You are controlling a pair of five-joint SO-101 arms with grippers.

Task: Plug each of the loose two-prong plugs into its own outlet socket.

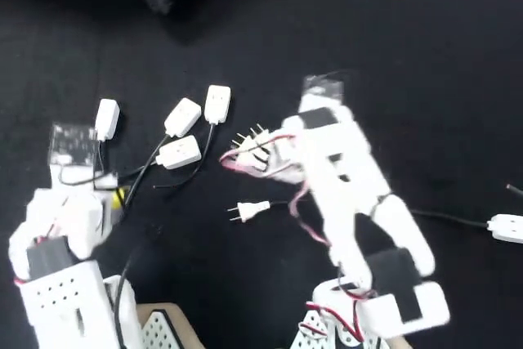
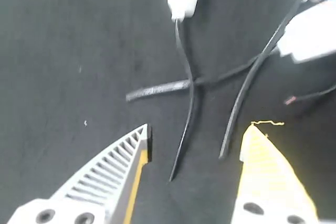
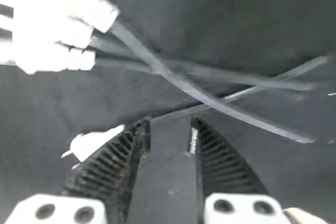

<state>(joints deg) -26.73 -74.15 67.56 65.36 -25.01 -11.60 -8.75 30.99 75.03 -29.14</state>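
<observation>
Loose two-prong plug (image 1: pixel 249 211) lies near the middle of the tabletop (image 1: pixel 425 63), a little toward the edge where my two arms stand. Its long axis runs across the table, prongs aimed at the left edge and cord trailing off under the right arm. The right arm is plainly the nearer one. On its wrist camera the right gripper (image 3: pixel 169 124) has its black fingers parted by a narrow gap with nothing between them. The plug sits just beside the outer face of one finger (image 3: pixel 123 153), outside the gap; whether it touches I cannot tell. I judge the next move turns on a sideways shift to bring the plug body between the jaws. A bunch of plugs (image 1: pixel 255 146) lies just beyond, toward the far edge, prongs pointing far-left. The outlet sockets (image 1: pixel 182 117) cluster farther toward the left edge, well apart from the loose plug. The left gripper (image 2: pixel 200 127) hangs partly open over crossing cords (image 2: pixel 184 103), gripping nothing, with sockets ahead of it.
</observation>
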